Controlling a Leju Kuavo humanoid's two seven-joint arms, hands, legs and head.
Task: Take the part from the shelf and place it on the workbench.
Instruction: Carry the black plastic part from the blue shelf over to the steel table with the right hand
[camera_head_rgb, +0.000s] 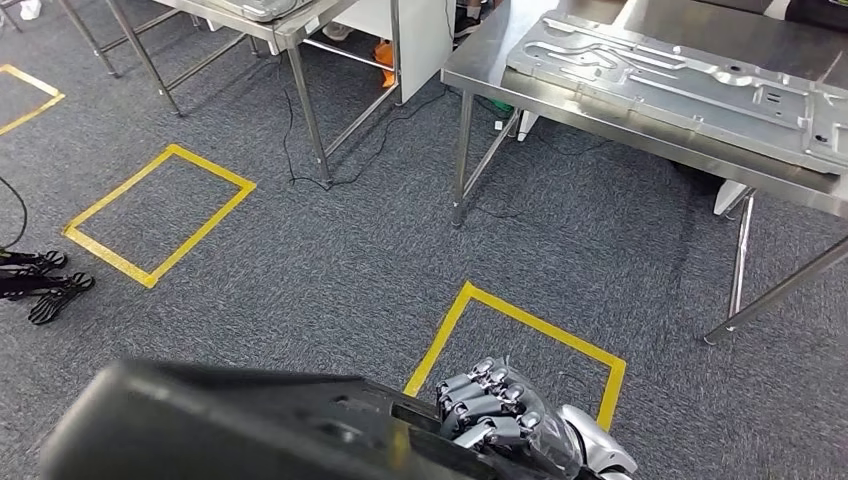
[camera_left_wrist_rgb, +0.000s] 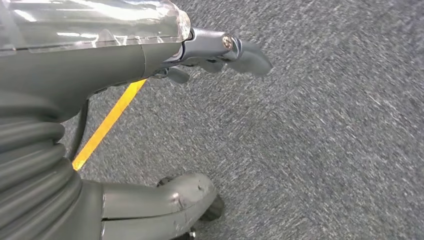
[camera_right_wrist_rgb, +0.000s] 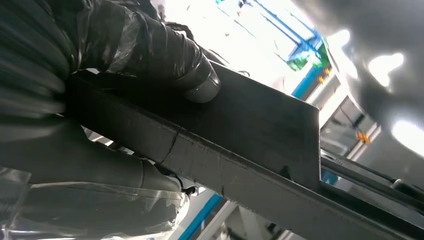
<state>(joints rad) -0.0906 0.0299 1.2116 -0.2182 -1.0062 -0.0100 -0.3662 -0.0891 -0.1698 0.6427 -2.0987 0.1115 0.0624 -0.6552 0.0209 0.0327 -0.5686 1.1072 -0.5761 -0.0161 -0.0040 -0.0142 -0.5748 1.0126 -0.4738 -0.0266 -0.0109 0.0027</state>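
1. Right hand (camera_head_rgb: 505, 415) fingers (camera_right_wrist_rgb: 195, 75) clamp the part (camera_head_rgb: 230, 425), carried low before the robot.
2. Left hand (camera_left_wrist_rgb: 210, 50) fingers spread, holding nothing.
3. Pickup done, I judge; the bench (camera_head_rgb: 600, 105) is ahead, placing remains.

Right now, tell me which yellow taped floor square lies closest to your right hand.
The yellow square just beyond the right hand, near the workbench; the other full square lies far left.
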